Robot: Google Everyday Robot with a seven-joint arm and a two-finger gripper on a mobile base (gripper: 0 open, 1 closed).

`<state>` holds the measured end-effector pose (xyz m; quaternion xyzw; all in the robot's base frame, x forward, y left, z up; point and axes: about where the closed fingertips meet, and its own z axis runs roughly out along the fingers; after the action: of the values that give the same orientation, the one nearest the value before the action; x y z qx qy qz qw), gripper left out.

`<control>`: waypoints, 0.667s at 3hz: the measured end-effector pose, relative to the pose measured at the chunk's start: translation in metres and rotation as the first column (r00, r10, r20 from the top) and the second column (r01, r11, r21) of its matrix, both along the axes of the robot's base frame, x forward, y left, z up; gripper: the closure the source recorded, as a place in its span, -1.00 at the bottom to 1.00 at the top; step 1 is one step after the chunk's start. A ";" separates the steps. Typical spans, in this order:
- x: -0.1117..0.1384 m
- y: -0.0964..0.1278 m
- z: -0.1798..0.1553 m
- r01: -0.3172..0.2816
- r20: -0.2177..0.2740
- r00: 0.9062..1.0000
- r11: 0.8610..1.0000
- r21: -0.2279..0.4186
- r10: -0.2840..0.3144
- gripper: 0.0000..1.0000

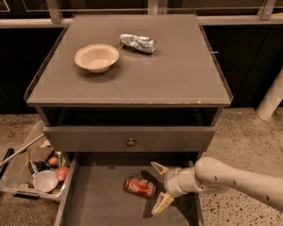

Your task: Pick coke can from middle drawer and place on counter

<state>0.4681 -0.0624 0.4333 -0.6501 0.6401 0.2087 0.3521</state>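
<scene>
The coke can (139, 187), red and dented, lies on its side on the floor of the open middle drawer (99, 206) at the bottom of the view. My gripper (159, 188) is open just to the right of the can, its two tan fingers spread toward it, one above and one below, not touching it. The arm comes in from the lower right. The grey counter (179, 74) with its thin raised rim is above.
A beige bowl (96, 57) and a crumpled silver can (137, 42) sit on the counter. A closed drawer front with a small round knob (130, 141) is above the open drawer. A clear bin of clutter (35, 173) stands on the floor at left.
</scene>
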 end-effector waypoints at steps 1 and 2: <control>-0.012 0.015 -0.031 -0.011 -0.068 0.998 1.000 0.018 0.012 -1.00; -0.017 0.032 -0.059 -0.005 -0.118 0.993 0.999 0.044 0.010 -1.00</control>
<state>0.4515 -0.0307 0.3747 -0.6311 0.6528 0.2622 0.3268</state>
